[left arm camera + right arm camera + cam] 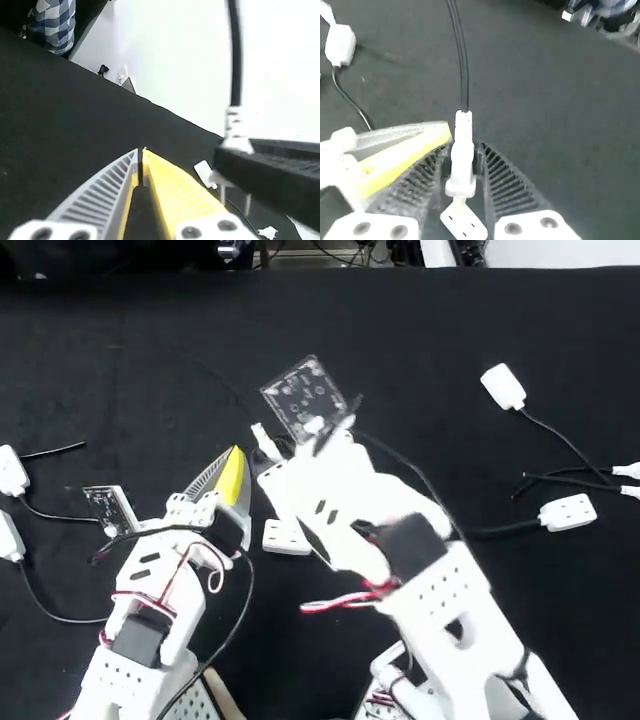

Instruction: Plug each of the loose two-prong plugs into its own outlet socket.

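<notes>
Worktop, high view: black cloth worktop [120, 360], both arms reaching in from 6 o'clock
Left side, high view: the left pincer [231, 462] sits toward 10 o'clock of centre, grey and yellow fingers pressed together with nothing between them
Right side, high view: the right arm [400, 550] covers the middle, its front end just beside the left pincer's tip
Sockets, high view: the near socket [285, 537] lies against the right arm's edge, a little toward 7 o'clock of centre; the far socket [567, 512] lies well apart at 3 o'clock
Loose pieces, high view: a loose plug [503, 387] on its lead at 2 o'clock; white cord ends [10, 472] at the 9 o'clock edge, too small to tell plug from socket
Left wrist view: left pincer [141, 156] clenched on itself, empty, over the cloth
Right wrist view, grasp: right pincer [465, 150] grips the held plug [461, 172] by its white body, its black cord [462, 60] running away past the fingertips
Right wrist view, target: the near socket's [464, 226] slotted face lies on the table well below the held plug's prong end, not touching it
Step in hand: probably some part of getting the held plug mated with the near socket, exactly which I cannot tell; nothing looks plugged in yet
Next move: likely needs the plug lowered to the near socket, the prongs squared to the slots and a straight push; the socket lies loose and may slide, so the empty left pincer could brace it
</notes>
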Controlling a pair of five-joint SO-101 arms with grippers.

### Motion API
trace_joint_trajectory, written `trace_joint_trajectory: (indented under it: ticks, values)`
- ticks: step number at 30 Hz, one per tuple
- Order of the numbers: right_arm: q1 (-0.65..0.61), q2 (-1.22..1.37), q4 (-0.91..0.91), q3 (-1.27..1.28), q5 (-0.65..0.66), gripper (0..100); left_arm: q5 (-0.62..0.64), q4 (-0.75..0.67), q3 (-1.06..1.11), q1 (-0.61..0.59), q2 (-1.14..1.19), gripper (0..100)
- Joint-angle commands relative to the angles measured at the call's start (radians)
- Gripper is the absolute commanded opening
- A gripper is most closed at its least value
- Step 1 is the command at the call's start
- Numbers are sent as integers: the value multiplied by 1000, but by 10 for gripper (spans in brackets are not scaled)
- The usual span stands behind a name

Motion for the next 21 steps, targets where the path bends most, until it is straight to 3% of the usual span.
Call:
trace_joint_trajectory:
  ticks: [1, 12, 18, 21]
  values:
    - [-43, -82, -17, -7, -31, 11, -2, -9, 19, 18, -3, 29]
    - [-114, -102, -14, -16, -29, 11, -5, -3, 19, 44, 6, 30]
    - [-129, -104, 48, -79, 84, 11, -190, 118, 19, 191, -3, 30]
    - [-141, -104, 68, -96, 84, 11, -212, 123, 19, 222, -5, 30]
